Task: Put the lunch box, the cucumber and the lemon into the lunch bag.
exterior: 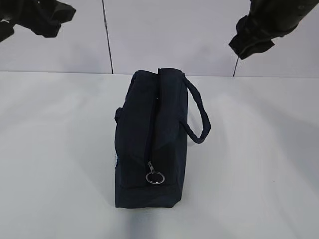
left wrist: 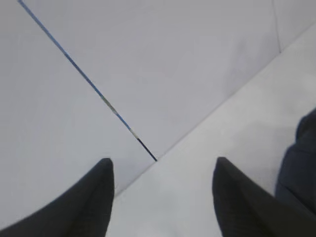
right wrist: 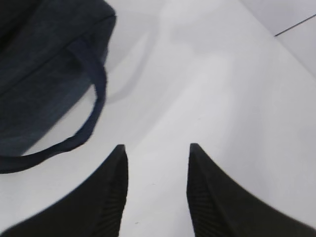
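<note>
The dark navy lunch bag (exterior: 149, 139) stands in the middle of the white table, its end facing me, the zipper run open down to the silver ring pull (exterior: 154, 177). One loop handle (exterior: 199, 112) hangs to its right. The bag also shows in the right wrist view (right wrist: 44, 64) and at the right edge of the left wrist view (left wrist: 301, 168). My left gripper (left wrist: 162, 168) is open and empty, raised at the back left. My right gripper (right wrist: 156, 150) is open and empty, raised right of the bag. The lunch box, the cucumber and the lemon are out of view.
The white table (exterior: 259, 164) runs to a pale panelled wall (exterior: 169, 35) with dark seams behind. The cloth-covered arms hang at the top left (exterior: 40, 15) and top right (exterior: 269, 25) of the exterior view.
</note>
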`<action>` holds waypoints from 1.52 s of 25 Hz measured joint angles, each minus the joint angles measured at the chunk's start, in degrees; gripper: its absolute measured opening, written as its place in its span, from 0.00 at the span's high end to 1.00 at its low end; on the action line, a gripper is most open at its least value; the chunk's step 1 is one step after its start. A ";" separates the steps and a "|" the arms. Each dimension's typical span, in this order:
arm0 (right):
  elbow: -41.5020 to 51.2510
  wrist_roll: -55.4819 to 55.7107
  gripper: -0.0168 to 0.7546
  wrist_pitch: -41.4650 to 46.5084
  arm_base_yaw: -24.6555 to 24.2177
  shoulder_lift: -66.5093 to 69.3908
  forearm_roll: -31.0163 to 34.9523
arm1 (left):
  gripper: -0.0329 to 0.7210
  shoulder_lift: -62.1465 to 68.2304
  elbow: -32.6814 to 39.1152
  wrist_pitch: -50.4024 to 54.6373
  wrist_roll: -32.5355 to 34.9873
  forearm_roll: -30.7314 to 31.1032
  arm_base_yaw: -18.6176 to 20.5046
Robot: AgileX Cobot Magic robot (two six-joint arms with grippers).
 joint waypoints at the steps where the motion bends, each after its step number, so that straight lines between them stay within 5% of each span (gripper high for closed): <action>1: 0.00 0.00 0.55 -1.14 0.00 0.00 -2.35 | 0.37 0.00 0.00 -1.95 0.00 0.13 0.00; 4: -0.10 0.11 0.55 -5.62 0.00 0.11 -6.85 | 0.39 -0.09 0.00 -5.45 0.13 -0.21 0.00; 9: -0.08 8.17 0.55 -3.58 0.00 0.84 -11.81 | 0.46 -1.06 0.08 -2.67 0.13 -14.21 1.19; 13: -0.08 14.77 0.55 -1.11 -0.22 0.03 -14.33 | 0.49 -4.87 0.12 4.76 0.13 -17.76 3.27; 19: 3.45 16.60 0.55 -6.63 -0.22 -6.84 -4.83 | 0.49 -12.50 5.23 7.17 0.13 -23.64 7.32; 28: 22.34 16.72 0.55 -15.08 0.01 -15.34 8.95 | 0.49 -17.90 18.02 12.74 1.73 -33.86 7.52; 38: 38.01 0.57 0.55 -23.39 0.33 -21.03 32.44 | 0.49 -18.92 32.10 19.54 35.01 -62.99 7.52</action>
